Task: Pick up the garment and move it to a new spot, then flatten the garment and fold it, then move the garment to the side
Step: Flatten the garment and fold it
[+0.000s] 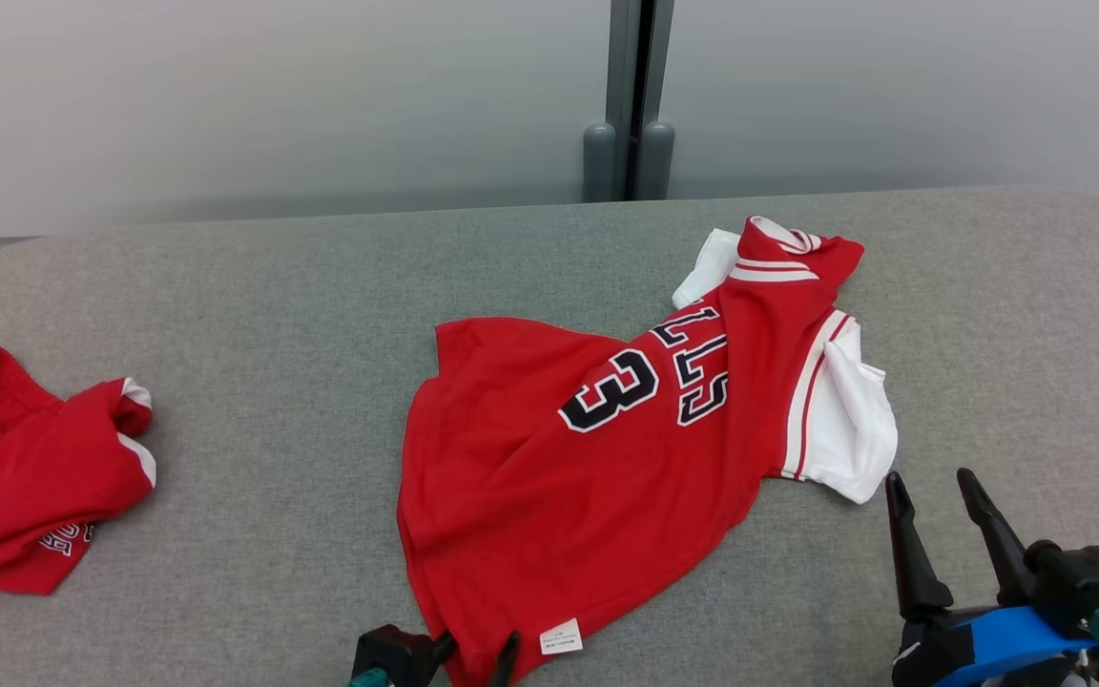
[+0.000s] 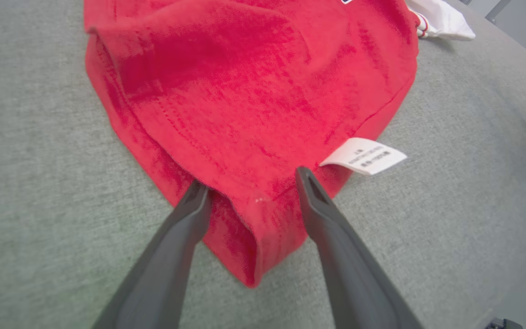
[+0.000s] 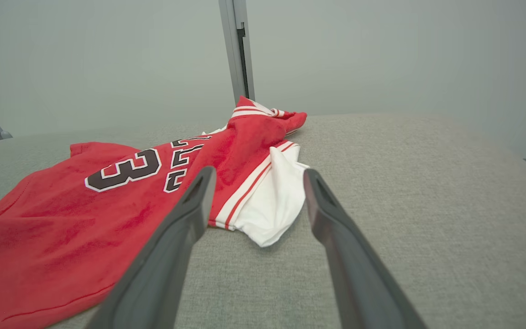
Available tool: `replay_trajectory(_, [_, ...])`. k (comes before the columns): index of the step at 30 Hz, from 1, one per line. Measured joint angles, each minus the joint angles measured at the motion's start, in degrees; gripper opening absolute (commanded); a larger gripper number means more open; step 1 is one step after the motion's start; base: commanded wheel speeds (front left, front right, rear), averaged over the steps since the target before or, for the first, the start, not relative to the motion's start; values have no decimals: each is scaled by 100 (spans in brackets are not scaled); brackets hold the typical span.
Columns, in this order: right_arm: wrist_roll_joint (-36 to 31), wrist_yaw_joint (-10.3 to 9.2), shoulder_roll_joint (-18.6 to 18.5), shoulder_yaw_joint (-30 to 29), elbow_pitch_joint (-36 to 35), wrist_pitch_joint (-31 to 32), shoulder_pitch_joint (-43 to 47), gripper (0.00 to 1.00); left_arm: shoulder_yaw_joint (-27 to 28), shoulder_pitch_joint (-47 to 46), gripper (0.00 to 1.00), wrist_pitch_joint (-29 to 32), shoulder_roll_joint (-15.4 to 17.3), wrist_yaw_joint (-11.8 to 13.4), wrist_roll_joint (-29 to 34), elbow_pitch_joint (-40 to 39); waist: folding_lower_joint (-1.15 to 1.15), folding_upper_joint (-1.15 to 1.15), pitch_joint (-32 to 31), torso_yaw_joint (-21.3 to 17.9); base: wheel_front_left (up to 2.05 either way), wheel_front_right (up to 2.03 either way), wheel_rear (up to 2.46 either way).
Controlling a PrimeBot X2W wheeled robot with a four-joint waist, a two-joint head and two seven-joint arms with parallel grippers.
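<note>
The garment (image 1: 549, 477) is a red jersey with a black "3", lettering and white sleeves, lying rumpled on the grey table (image 1: 273, 286). My left gripper (image 1: 478, 654) is at the near edge, open, with its two fingers straddling the jersey's bottom hem corner (image 2: 244, 256); the cloth lies between them unpinched. A white label (image 2: 364, 156) pokes out beside the right finger. My right gripper (image 1: 929, 477) stands open just short of the white sleeve (image 3: 272, 205), nothing between its fingers. In the right wrist view the right gripper (image 3: 259, 172) points at that sleeve.
A second red garment (image 1: 25, 477) lies bunched at the table's left edge. Behind the table rises a pale wall with a grey post (image 1: 628, 95). Bare grey cloth stretches to the right of the jersey (image 1: 1017, 334).
</note>
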Motion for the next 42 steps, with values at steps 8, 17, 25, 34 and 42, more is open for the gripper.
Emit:
replay_trajectory(8, [43, 0, 0, 59, 69, -32, -66, 100, 7, -403, 0, -174, -36, 0, -169, 442, 0, 0, 121, -105, 0, 0, 0])
replay_trajectory(17, [74, 0, 1, 9, 176, -124, -168, 100, 587, -1177, 0, -583, 547, 141, -258, 378, 0, 0, 204, -245, 0, 0, 0])
replay_trajectory(25, [136, 0, 1, 4, 352, -224, -168, 100, 1098, -2041, 0, -733, 1181, 376, -198, 44, 0, 0, 195, -306, 0, 0, 0])
replay_trajectory(34, [169, 0, 1, 22, 557, -276, -163, 100, 1126, -1926, 0, -789, 1249, 487, -229, -356, 0, 0, 112, -220, 0, 0, 0])
replay_trajectory(42, [142, 0, 2, -16, 613, -260, -163, 100, 860, -826, 0, -1058, 833, 555, -374, -285, 0, 0, 38, 5, 0, 0, 0])
